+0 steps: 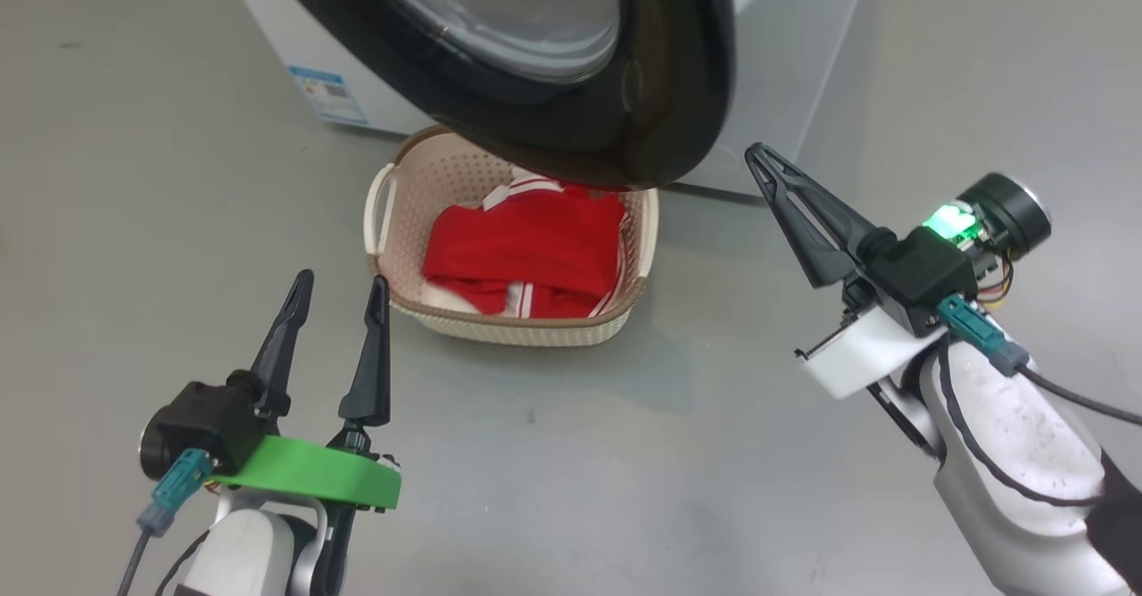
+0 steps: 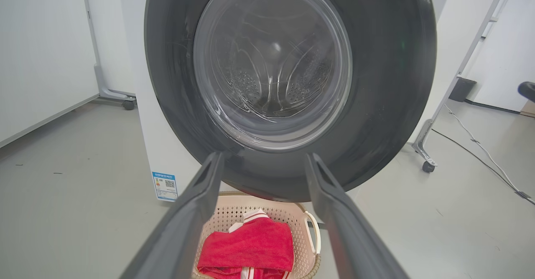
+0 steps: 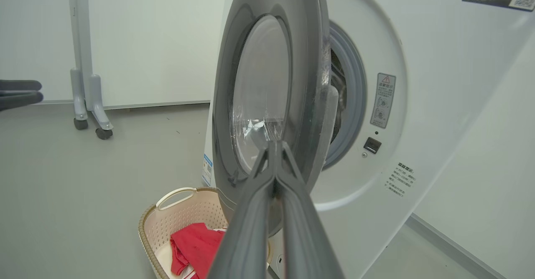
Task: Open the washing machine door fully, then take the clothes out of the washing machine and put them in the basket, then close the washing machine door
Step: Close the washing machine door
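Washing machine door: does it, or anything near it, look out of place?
The washing machine door stands part open, its black rim overhanging the basket. The clothes lie inside it; nothing looks spilled or damaged.

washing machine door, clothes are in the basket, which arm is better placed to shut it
Probably the right: the right hand is shut into one pushing tip, raised close to the free edge of the washing machine door. The left hand is open, lower, beside the basket.
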Tool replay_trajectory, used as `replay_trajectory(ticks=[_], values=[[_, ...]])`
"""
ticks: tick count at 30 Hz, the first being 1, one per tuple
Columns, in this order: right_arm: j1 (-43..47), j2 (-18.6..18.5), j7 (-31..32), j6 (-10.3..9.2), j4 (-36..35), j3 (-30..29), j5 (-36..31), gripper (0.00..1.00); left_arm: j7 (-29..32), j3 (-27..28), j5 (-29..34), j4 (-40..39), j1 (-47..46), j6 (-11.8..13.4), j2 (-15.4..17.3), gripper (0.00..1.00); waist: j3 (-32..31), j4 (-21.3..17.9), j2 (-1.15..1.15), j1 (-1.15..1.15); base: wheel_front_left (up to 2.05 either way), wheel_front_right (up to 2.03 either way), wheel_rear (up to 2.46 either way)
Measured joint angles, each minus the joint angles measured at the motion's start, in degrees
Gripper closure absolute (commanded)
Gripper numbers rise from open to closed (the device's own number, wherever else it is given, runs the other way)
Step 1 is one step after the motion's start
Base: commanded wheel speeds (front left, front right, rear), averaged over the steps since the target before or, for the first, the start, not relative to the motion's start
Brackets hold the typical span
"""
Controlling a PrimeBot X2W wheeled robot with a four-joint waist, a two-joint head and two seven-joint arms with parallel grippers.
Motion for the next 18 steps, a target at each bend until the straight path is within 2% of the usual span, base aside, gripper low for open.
replay_trajectory(ticks=[8, 18], values=[[-8.2, -2.8, 2.0, 0.01, 1.2, 6.1, 1.4, 1.0, 0.0, -1.3, -0.2, 0.4, -2.4, -0.4, -0.3, 0.0, 4.3, 4.6, 0.0, 0.0, 0.0, 0.0, 0.0], [-15.5, -4.9, 2.5, 0.01, 5.7, 3.1, 5.2, 1.0, 0.0, -2.3, -0.8, 2.1, -4.6, -0.5, -0.7, 0.0, 9.4, 9.5, 0.0, 0.0, 0.0, 0.0, 0.0]])
